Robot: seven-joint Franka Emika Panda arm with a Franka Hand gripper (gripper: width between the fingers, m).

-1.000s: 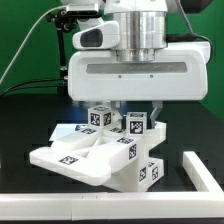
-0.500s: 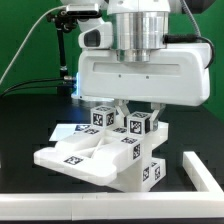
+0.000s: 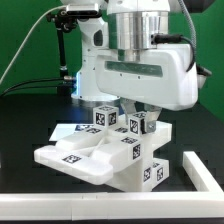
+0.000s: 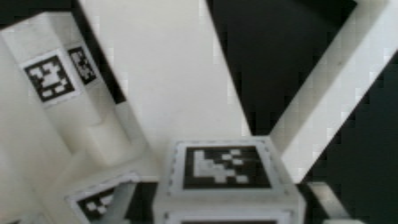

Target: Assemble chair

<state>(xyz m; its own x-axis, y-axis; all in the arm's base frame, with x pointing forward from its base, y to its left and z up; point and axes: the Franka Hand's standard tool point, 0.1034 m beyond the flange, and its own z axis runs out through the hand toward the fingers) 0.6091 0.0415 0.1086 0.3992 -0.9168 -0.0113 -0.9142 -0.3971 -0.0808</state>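
The chair (image 3: 115, 150) sits on the black worktop (image 3: 30, 120), near the middle of the exterior view. It is made of white blocks and flat slabs stuck together, and it has little black-and-white square tags on many sides. A flat piece sticks out low toward the exterior view's left. A taller blocky part stands toward the exterior view's right.

The pincer (image 3: 133, 108) hangs right over the chair. It comes down from the big white robot arm (image 3: 140, 70). Its tips reach in among the small tagged cubes (image 3: 106, 116) on top of the chair. The pincer is partly closed, about halfway. It is most likely squeezing one of the tagged cubes.

In the wrist view, a tagged cube (image 4: 222, 172) is very close, with a long white slab (image 4: 151, 70) behind it.

A long thin white rail (image 3: 205, 172) lies on the worktop toward the exterior view's right, apart from the chair.
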